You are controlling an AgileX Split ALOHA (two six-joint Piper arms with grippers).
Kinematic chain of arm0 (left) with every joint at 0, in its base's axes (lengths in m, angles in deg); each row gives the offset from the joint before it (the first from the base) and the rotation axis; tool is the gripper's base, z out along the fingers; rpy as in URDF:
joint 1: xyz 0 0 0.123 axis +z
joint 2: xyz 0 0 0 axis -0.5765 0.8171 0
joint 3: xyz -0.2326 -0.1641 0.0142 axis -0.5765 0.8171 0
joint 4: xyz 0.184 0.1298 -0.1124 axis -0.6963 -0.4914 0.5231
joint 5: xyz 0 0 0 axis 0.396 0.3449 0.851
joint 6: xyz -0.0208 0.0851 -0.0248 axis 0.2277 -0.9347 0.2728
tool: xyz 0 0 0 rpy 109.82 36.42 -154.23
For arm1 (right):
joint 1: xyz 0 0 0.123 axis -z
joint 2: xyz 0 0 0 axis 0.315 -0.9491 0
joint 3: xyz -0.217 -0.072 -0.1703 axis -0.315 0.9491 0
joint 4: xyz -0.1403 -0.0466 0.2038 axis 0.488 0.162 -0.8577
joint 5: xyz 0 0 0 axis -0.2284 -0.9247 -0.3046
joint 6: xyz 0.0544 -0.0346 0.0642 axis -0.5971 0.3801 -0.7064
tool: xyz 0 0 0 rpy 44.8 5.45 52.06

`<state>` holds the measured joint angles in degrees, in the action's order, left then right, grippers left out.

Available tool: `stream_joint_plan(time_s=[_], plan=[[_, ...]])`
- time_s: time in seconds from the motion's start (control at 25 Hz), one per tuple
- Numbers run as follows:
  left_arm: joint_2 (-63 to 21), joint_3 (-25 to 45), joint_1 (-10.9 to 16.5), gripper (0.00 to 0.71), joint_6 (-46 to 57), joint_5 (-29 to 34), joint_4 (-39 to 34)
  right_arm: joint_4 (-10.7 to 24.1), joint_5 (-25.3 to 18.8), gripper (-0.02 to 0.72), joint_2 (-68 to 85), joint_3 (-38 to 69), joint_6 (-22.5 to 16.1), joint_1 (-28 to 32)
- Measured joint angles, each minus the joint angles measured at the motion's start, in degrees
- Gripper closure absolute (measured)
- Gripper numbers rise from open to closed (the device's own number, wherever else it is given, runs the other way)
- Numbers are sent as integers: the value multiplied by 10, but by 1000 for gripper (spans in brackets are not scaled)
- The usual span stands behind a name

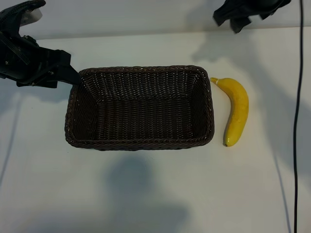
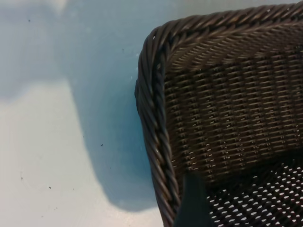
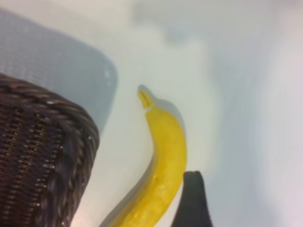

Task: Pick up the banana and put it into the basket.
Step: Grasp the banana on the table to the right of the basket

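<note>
The dark brown wicker basket point(image 1: 139, 108) sits mid-table with nothing in it. The yellow banana point(image 1: 236, 110) lies on the table just off the basket's right end, stem towards the far side. My left gripper point(image 1: 64, 73) hovers open at the basket's far-left corner point(image 2: 156, 52), and one finger point(image 2: 191, 204) shows over the rim there. Beyond the banana's stem end, my right gripper point(image 1: 240, 20) hangs open and empty at the far right. In its wrist view one dark finger point(image 3: 191, 201) shows beside the banana point(image 3: 163, 165), apart from it.
A black cable point(image 1: 297, 121) runs down the table's right side. White tabletop point(image 1: 146, 194) stretches in front of the basket and to the banana's right. The basket's end wall point(image 3: 42, 156) stands close beside the banana.
</note>
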<state>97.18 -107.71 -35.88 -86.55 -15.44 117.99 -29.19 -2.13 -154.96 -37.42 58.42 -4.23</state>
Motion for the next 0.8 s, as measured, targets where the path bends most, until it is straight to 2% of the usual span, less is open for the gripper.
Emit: stream_joint_plan(time_s=[0.24,0.68,0.8], plan=[[0,0,0,124,-2,-5,-5,-4,1,132,14,13,-8,7],[0,0,0,124,-2,-11,-13,-8,2,156,22,178,-16,29],[0,0,0,124,-2,-11,-13,-27,17,156,22,223,-16,29]])
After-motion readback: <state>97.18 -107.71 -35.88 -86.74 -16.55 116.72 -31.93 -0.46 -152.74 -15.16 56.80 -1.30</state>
